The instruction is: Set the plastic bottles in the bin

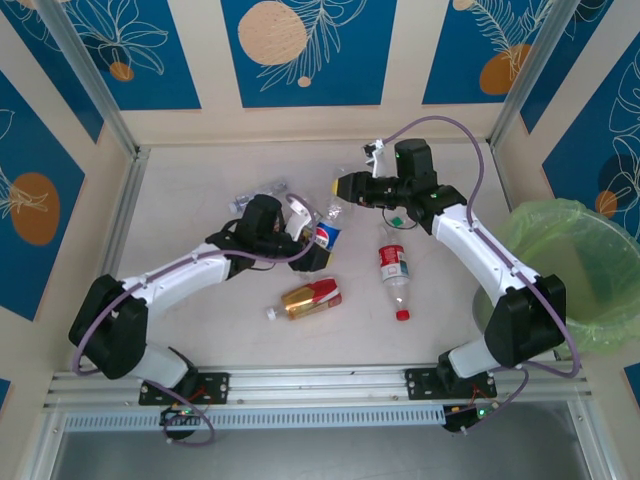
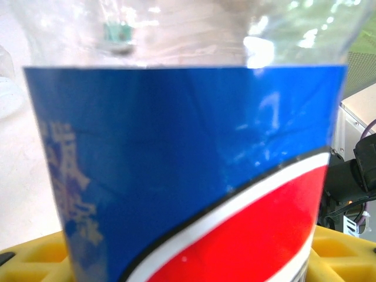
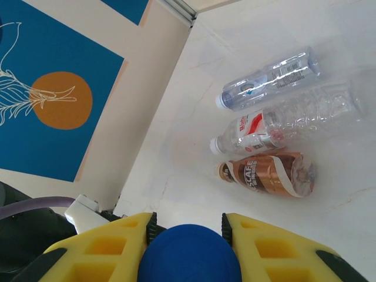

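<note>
While snug around glossy blue-labelled clear bottle [image 2: 188,164], left pincer [image 2: 185,252]; right pincer [image 3: 189,232] tight on round blue cap [image 3: 189,258].

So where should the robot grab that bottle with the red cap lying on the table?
Grip the red-capped bottle across its labelled middle, coming down from above. It lies flat, cap toward the near edge, with both long sides open.

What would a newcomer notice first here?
The blue-and-red labelled bottle at the centre of the top view: the left gripper holds it while the right gripper clamps a blue cap, apparently the same bottle's. Then the green-lined bin at the far right edge, and three bottles lying side by side beyond the right gripper.
</note>
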You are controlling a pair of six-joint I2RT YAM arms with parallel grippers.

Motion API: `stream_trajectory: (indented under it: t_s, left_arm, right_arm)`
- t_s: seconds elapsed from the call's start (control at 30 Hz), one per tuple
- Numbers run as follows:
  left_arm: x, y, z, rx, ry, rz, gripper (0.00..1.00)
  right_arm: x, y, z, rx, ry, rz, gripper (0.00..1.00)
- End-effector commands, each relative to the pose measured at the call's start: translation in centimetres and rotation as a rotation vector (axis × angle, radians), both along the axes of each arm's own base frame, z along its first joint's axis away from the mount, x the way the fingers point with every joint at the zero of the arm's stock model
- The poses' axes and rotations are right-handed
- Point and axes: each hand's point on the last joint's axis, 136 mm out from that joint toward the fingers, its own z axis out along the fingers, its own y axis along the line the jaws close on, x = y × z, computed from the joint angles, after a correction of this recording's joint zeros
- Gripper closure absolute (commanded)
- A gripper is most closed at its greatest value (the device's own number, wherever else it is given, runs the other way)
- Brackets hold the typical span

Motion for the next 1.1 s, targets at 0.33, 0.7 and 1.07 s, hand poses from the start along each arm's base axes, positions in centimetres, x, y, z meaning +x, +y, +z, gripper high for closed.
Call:
stream_trajectory:
  t_s: [0.33,0.7,1.07]
  left_arm:
    - [1.0,-0.9,2.7,-0.042,-0.009,0.047,0.0]
    - [7.0,5.9,1.5,0.094,-0.153,0.57,0.0]
    - [9.1,11.3,1.9,0.078,-0.154,0.939,0.0]
  right_arm:
    - [0.2,-3.3,1.9,-0.088,-0.104,-0.117,1.0]
    - [0.5,-11.1,3.9,-0.207,-0.201,-0.329,1.0]
    - [-1.8,-19.1,13.3,-0.466,-0.481,-0.598,1.0]
